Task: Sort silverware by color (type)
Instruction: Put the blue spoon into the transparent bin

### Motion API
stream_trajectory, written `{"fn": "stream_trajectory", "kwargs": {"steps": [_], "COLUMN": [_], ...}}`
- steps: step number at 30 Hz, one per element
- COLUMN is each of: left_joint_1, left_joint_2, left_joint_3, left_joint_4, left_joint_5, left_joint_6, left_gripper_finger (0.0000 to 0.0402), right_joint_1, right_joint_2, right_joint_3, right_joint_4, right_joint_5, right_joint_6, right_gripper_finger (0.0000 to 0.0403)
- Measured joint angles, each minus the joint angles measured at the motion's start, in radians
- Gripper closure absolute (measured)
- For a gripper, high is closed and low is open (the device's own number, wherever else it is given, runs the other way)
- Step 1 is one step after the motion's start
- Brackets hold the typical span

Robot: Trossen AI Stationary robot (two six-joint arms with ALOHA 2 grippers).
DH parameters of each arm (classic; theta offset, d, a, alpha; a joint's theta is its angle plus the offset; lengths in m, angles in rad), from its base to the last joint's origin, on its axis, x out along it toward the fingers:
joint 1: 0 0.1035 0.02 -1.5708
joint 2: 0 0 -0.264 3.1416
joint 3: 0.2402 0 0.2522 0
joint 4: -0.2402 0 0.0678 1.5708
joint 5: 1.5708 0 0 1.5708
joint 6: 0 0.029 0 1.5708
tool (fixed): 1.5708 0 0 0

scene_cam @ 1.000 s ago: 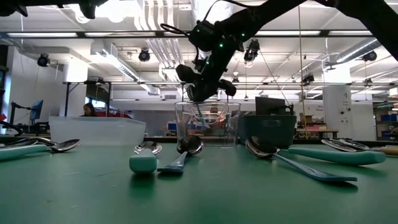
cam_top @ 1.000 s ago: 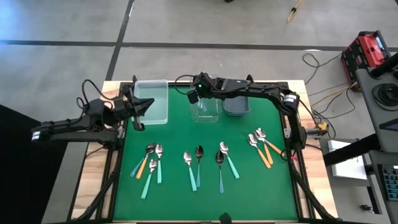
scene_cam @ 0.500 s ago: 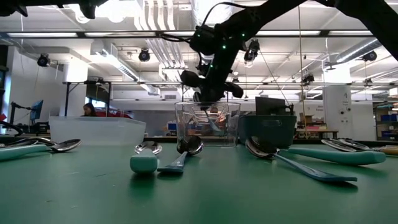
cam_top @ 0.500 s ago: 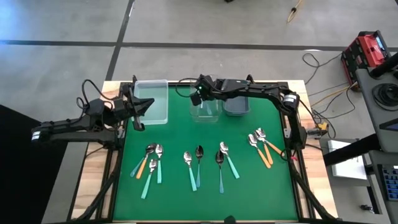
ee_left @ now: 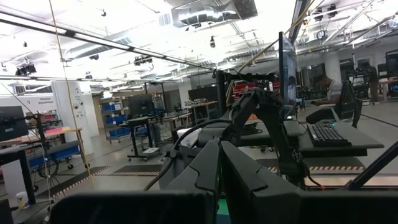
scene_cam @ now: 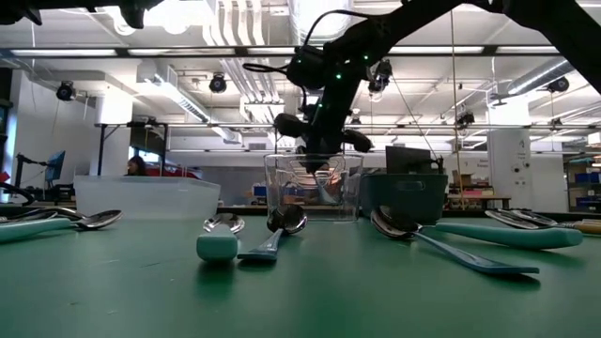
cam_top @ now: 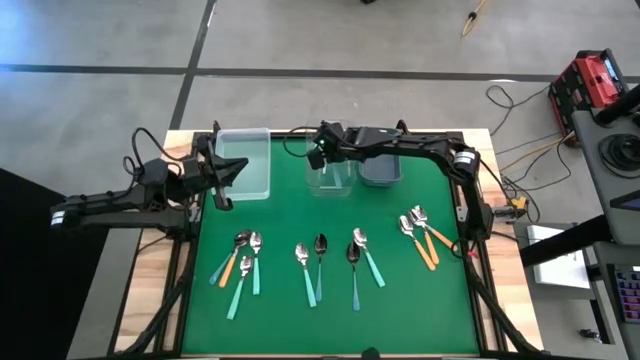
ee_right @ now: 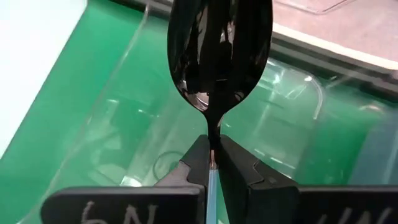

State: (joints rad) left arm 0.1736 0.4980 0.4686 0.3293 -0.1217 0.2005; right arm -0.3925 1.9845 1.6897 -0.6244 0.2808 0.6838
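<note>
Silverware (cam_top: 320, 262) lies in loose groups along the near half of the green mat (cam_top: 290, 215). Left group: four spoons, one orange handle, two mint and one blue-teal. Middle: two pairs with mint and blue-teal handles. Right group (cam_top: 422, 234): three spoons, orange handles showing.

Three bins stand in a row at the far edge: a large clear bin (cam_top: 245, 163) on the left, a small clear bin (cam_top: 329, 174) in the middle, a grey bin (cam_top: 381, 168) just beside it on the right.

Right gripper (cam_top: 322, 152) hangs over the small clear bin, its arm reaching in from the right side of the table. Its fingers (ee_right: 198, 163) are pressed together on the thin blue handle of a dark-bowled spoon (ee_right: 219, 53), pinching it just below the bowl. In the right wrist view the bowl sticks out past the fingertips with the clear bin's floor behind it. In the low view the gripper (scene_cam: 317, 141) sits right at the bin's rim (scene_cam: 313, 157).

Left gripper (cam_top: 222, 172) waits at the table's left edge, beside the large clear bin. Fingers (ee_left: 211, 168) closed against each other, nothing between them.

Low view, front: a mint handle end (scene_cam: 216, 247) and several spoon bowls lying flat on the mat.
</note>
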Motion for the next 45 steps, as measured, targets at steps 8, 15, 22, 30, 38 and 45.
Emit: {"fn": "stream_trajectory", "kwargs": {"steps": [8,15,22,30,38,45], "left_joint_1": [0.000,0.000,0.000,0.000,0.000,0.000], "left_joint_2": [0.000,0.000,0.000,0.000,0.000,0.000], "left_joint_3": [0.000,0.000,0.000,0.000,0.000,0.000], "left_joint_4": [0.000,0.000,-0.001,-0.001,-0.001,-0.001], "left_joint_5": [0.000,0.000,0.000,0.000,0.000,0.000], "left_joint_6": [0.000,0.001,0.001,0.001,0.001,0.001], "left_gripper_finger": [0.0401,0.0401,0.0401,0.0401,0.0401,0.0401], "right_joint_1": [-0.007,-0.007,-0.008,-0.010,-0.010,-0.010], "right_joint_2": [0.028,0.055,0.076,0.107,0.110,0.110], "right_joint_3": [0.009,0.008,0.008,0.008,0.008,0.008], "right_joint_4": [0.038,0.035,0.031,0.036,0.047,0.063], "right_joint_5": [-0.020,-0.021,-0.023,-0.020,-0.018,-0.017], "right_joint_6": [0.014,0.016,0.016,0.015,0.013,0.013], "right_gripper_finger": [0.0390,0.0390,0.0390,0.0390,0.0390,0.0390]}}
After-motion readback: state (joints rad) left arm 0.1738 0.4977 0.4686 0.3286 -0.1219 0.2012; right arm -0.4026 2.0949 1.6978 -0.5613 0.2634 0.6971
